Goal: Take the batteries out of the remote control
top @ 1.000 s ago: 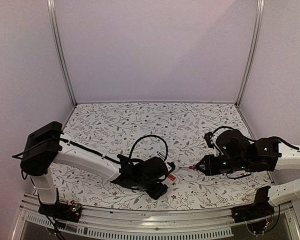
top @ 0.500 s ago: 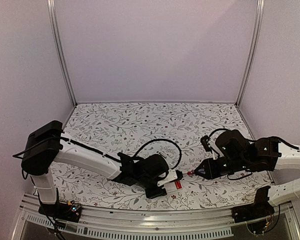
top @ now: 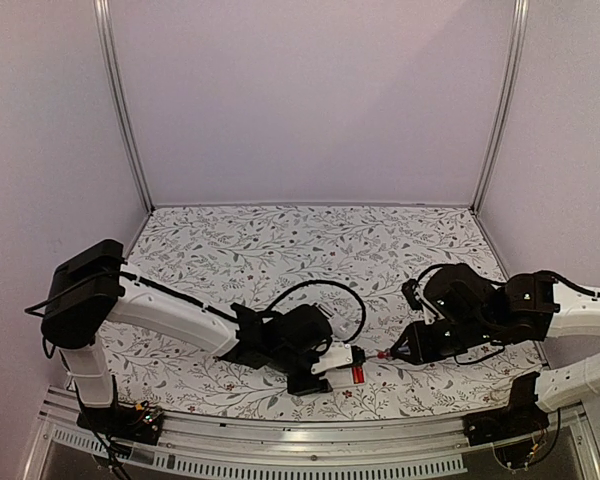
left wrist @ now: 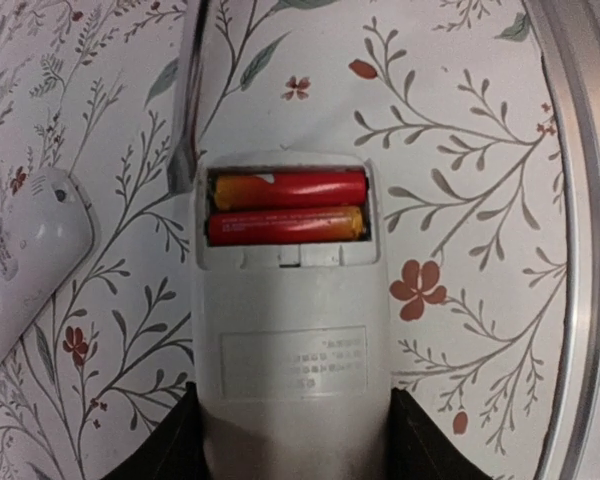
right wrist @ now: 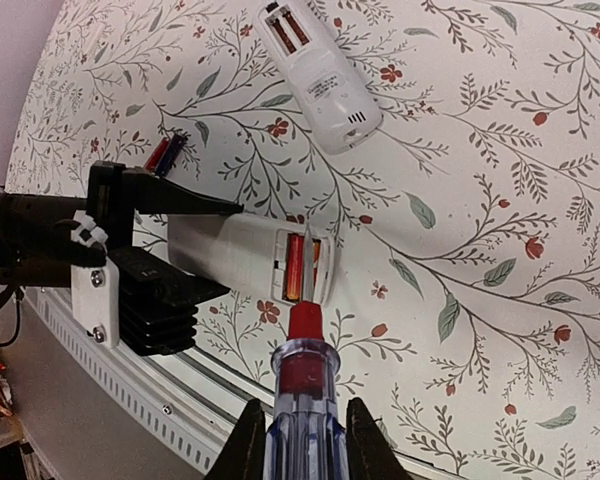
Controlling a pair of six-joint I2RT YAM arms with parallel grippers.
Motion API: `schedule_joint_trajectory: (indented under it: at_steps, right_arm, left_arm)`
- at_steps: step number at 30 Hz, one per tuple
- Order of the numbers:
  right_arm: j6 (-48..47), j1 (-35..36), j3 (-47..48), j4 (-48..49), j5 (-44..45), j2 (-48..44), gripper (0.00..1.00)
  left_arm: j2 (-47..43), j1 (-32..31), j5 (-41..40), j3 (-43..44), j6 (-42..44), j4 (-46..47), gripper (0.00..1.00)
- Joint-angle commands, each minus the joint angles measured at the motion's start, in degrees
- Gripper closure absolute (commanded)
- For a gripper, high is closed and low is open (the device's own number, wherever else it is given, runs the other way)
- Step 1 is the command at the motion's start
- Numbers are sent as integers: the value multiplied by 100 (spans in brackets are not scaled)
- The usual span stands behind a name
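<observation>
Both arms work low at the front edge of the counter point(top: 280, 240), whose flowered top runs back to the rear wall.

The left tool point(left wrist: 290, 450) pinches the white remote control point(left wrist: 290, 330) by its long sides, close beside the metal edge rail point(left wrist: 580, 250). The right tool point(right wrist: 305, 445) is pressed together on the screwdriver point(right wrist: 302, 390), whose blade reaches the open recess at the remote's free end; whether it touches cannot be told. Two red batteries point(left wrist: 285, 207) lie side by side in that recess. A second remote point(right wrist: 320, 65) lies apart, farther in.
</observation>
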Motion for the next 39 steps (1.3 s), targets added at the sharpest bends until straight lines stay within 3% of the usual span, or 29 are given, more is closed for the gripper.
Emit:
schedule_joint_trajectory:
  at_steps: [1,12,39]
  right_arm:
    - [310,62,172,-294,147,-21,100]
    - [-202,114,318,-401,-67,-66,100]
    - [150,277,467,-555,14,214,100]
  left_arm:
    - [391,66,-64,-127,177,-645,73]
    - [414,66,-120,-155,252,-654,73]
    - [498,66,-117,-39,252,-776,74]
